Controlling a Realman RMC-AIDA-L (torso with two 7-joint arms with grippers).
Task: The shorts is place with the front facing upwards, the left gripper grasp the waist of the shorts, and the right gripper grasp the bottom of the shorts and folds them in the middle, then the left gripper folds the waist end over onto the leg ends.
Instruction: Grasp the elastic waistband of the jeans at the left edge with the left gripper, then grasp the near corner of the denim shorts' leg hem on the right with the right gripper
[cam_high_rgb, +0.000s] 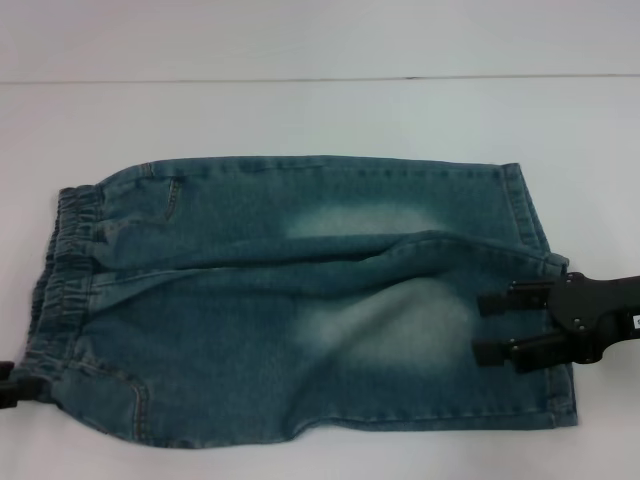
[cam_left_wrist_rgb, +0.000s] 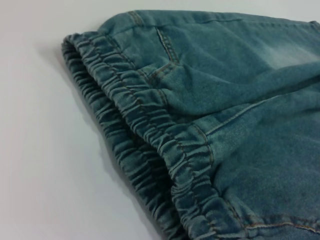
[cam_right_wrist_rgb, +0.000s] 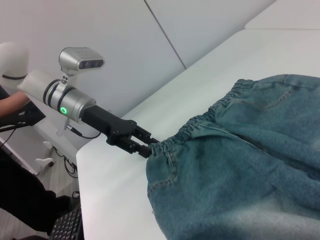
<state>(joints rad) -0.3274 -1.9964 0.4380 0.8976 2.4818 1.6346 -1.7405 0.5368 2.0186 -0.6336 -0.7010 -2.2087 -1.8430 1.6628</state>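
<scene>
Blue denim shorts (cam_high_rgb: 300, 300) lie flat on the white table, elastic waist (cam_high_rgb: 65, 270) to the left, leg ends (cam_high_rgb: 545, 300) to the right. My left gripper (cam_high_rgb: 8, 385) sits at the near corner of the waist, mostly cut off in the head view. The right wrist view shows the left gripper (cam_right_wrist_rgb: 147, 146) with its black fingers closing on the waistband corner (cam_right_wrist_rgb: 165, 146). In the left wrist view the gathered waistband (cam_left_wrist_rgb: 150, 130) runs diagonally across the picture. My right gripper (cam_high_rgb: 483, 326) is open over the near leg, close to the hem, both fingers lying above the fabric.
The white table (cam_high_rgb: 300, 110) extends beyond the shorts on the far side, with a seam line (cam_high_rgb: 320, 78) at the back. In the right wrist view the table's edge (cam_right_wrist_rgb: 87, 165) drops to the floor, and a person (cam_right_wrist_rgb: 12, 100) stands beyond it.
</scene>
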